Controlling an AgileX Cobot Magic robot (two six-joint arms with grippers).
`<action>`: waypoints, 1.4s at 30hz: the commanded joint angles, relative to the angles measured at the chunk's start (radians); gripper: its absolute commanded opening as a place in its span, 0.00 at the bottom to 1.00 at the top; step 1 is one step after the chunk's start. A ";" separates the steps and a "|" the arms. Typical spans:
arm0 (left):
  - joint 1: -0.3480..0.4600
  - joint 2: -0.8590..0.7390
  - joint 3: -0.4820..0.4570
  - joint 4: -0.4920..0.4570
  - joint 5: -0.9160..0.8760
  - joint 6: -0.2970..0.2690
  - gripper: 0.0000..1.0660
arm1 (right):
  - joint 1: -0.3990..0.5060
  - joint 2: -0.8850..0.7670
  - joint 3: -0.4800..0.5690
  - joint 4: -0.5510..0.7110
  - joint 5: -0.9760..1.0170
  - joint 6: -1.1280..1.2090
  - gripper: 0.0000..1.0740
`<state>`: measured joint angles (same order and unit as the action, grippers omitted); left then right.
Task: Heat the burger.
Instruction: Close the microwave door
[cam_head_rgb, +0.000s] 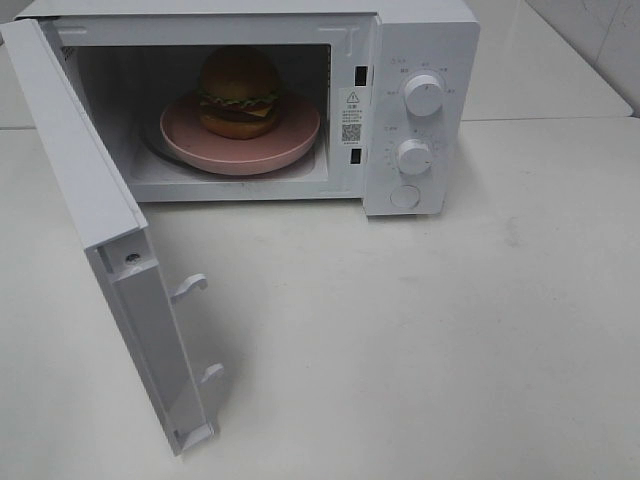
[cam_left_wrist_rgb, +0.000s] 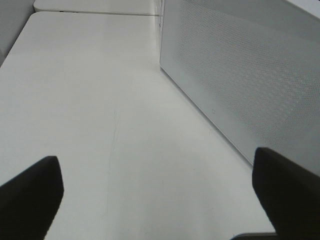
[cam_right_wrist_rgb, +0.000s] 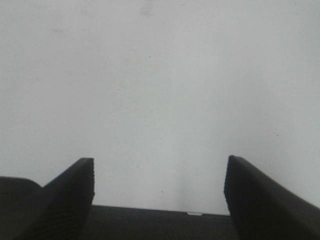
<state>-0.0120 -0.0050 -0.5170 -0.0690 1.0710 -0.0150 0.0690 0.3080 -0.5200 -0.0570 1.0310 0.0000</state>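
Status: small round golden-bunned burger (cam_head_rgb: 238, 92) sat on wide pink round plate (cam_head_rgb: 300, 135) inside white microwave (cam_head_rgb: 420, 60), upper centre of frame, so we judged only the open white door (cam_head_rgb: 90, 190) needed shutting. Left gripper (cam_left_wrist_rgb: 155, 160) hung low beside door, jaws wide, empty; right gripper (cam_right_wrist_rgb: 159, 162) hovered over white table (cam_head_rgb: 450, 350), jaws parted, empty.

Shows a glossy, plastic-looking golden-brown bun on the burger (cam_head_rgb: 238, 90), over a smooth, matt pink plate (cam_head_rgb: 295, 135). Presents the microwave (cam_head_rgb: 440, 40) in smooth white casing with a faint sheen, its knobs (cam_head_rgb: 423, 95) smooth white plastic, and the door (cam_left_wrist_rgb: 250, 85) finely dotted like perforated mesh on its outer face. Leaves the table (cam_head_rgb: 450, 340) smooth, matt off-white with faint scuffs, and the fingers (cam_right_wrist_rgb: 70, 195) of the right gripper (cam_right_wrist_rgb: 159, 160) matt black, finely ribbed.
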 joint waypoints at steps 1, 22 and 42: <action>-0.002 -0.018 0.002 0.002 -0.001 0.000 0.92 | -0.052 -0.108 0.024 0.023 -0.034 0.013 0.69; -0.002 -0.016 0.002 0.002 -0.001 0.000 0.92 | -0.080 -0.339 0.024 0.025 -0.034 0.009 0.71; -0.002 -0.016 0.002 0.002 -0.001 0.000 0.92 | -0.077 -0.339 0.024 0.025 -0.034 0.010 0.71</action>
<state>-0.0120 -0.0050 -0.5170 -0.0690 1.0710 -0.0150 -0.0050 -0.0040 -0.4980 -0.0310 1.0040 0.0000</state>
